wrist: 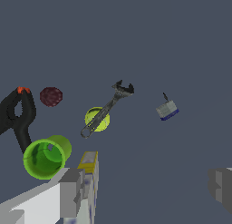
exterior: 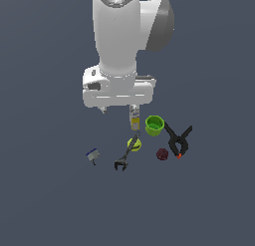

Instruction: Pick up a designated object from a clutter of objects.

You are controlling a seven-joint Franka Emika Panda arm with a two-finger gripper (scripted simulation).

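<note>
Exterior view: the small block (exterior: pixel 92 155) is seen alone at the exterior view's left, apart from the wrench (exterior: pixel 125 156), balls, cup (exterior: pixel 154 125) and clamp (exterior: pixel 178 140). Wrist view: the gripper (wrist: pixel 147 187) is spread wide, holding nothing; the block (wrist: pixel 167 110) is seen beyond it.

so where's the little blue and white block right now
In the exterior view it sits alone at the clutter's left edge, left of the black wrench.

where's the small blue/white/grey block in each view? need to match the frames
Exterior view: the small block lies apart from the cluster, towards the exterior view's left, beyond the black wrench.
Wrist view: the same block lies alone on the floor, past the wrench's jaw end.
Shared landmark: the wrench lying across the yellow-green ball; the block is off its jaw end.
</note>
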